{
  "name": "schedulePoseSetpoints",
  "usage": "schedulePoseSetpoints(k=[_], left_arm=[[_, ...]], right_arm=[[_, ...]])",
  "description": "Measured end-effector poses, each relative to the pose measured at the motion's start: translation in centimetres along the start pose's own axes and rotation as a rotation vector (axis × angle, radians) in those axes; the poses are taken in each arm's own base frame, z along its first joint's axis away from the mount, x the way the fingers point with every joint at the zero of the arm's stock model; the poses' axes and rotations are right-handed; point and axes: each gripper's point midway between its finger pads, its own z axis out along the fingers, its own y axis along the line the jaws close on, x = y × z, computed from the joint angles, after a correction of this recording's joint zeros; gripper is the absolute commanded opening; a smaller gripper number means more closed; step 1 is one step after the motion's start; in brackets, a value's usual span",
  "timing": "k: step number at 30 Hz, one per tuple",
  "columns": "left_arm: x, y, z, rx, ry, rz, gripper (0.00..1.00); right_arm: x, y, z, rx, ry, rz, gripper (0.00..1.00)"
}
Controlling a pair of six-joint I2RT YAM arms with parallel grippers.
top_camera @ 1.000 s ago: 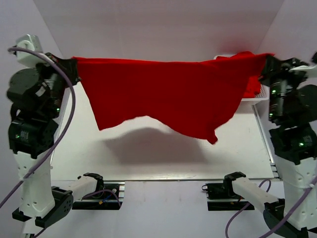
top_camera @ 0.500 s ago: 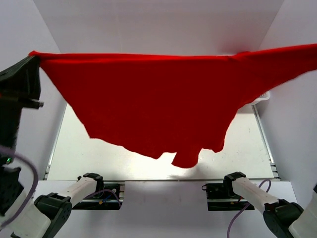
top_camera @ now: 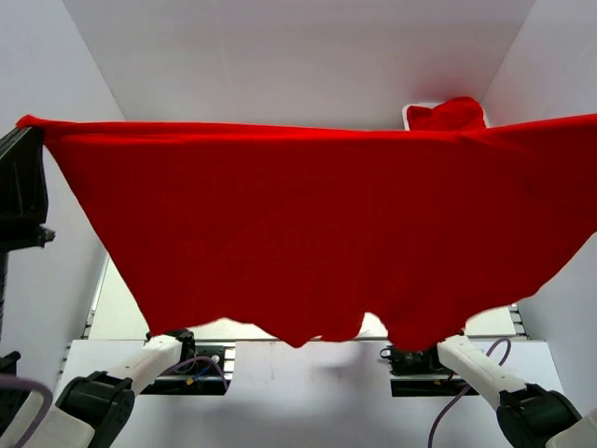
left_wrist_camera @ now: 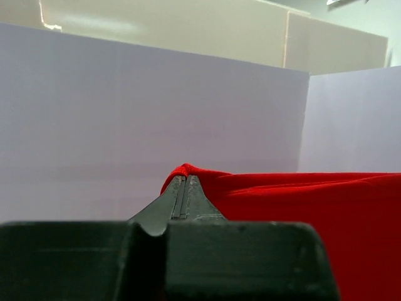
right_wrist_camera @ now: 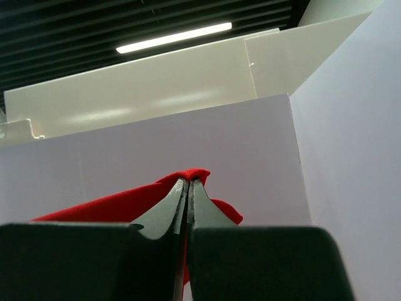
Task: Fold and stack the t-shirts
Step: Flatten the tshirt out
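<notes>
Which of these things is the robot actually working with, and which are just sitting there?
In the job:
- stretched t-shirt, pinched by the left gripper and right gripper
- red heap at far right, probably more t-shirts

Just there:
- white basket under that heap
- table
- white walls

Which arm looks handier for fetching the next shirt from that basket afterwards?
Probably the right: the basket holding more red fabric sits at the far right. For now, the left gripper and right gripper each pinch a corner of the stretched t-shirt.
</notes>
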Motion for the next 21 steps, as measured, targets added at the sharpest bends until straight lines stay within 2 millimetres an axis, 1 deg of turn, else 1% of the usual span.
schedulePoseSetpoints(k=[1,2,3,4,6,7,9,10,12,14,15,17,18,20,21], left_arm=[[0.5,0.2,0.2,-0.007,0.01,0.0,0.0],[1.0,0.6,0.6,-0.024,0.017,-0.003,0.0],[2.1,1.0,0.9,-0.043,0.043,-0.005,0.0],[3.5,1.7,1.3,-0.071,0.072,-0.009,0.0],[7.4,3.4,2.2,-0.146,0.148,-0.02,0.0],[9.5,4.2,2.6,-0.183,0.192,-0.024,0.0],[15.6,6.5,3.1,-0.285,0.308,-0.027,0.0],[19.2,7.7,3.2,-0.339,0.378,-0.026,0.0],[26.0,10.1,3.5,-0.447,0.508,-0.023,0.0],[32.2,12.0,3.8,-0.537,0.599,-0.025,0.0],[36.0,12.9,3.4,-0.575,0.658,-0.025,0.0],[42.8,14.2,1.5,-0.629,0.779,-0.011,0.0],[46.4,14.9,0.1,-0.66,0.854,0.001,0.0],[52.8,16.3,-2.5,-0.725,0.99,0.037,0.0],[55.4,17.1,-3.6,-0.758,1.044,0.057,0.0]], right_arm=[[0.3,-0.1,0.1,0.005,0.004,-0.004,0.0],[1.2,-0.2,0.4,0.017,0.019,-0.01,0.0],[2.3,-0.4,0.7,0.03,0.034,-0.017,0.0],[3.7,-0.6,1.1,0.047,0.048,-0.025,0.0],[7.7,-1.2,1.8,0.092,0.11,-0.053,0.0],[10.8,-1.6,2.1,0.118,0.157,-0.073,0.0],[17.6,-2.5,2.0,0.169,0.265,-0.124,0.0],[21.8,-2.9,1.7,0.188,0.336,-0.154,0.0],[30.2,-3.7,0.3,0.218,0.483,-0.213,0.0],[38.3,-4.5,-1.6,0.238,0.628,-0.268,0.0],[42.2,-4.8,-2.8,0.244,0.703,-0.293,0.0],[48.6,-5.5,-5.2,0.253,0.828,-0.328,0.0],[51.5,-5.7,-6.4,0.255,0.882,-0.339,0.0],[57.1,-6.2,-8.6,0.257,0.986,-0.352,0.0],[59.5,-6.4,-9.4,0.255,1.024,-0.356,0.0]])
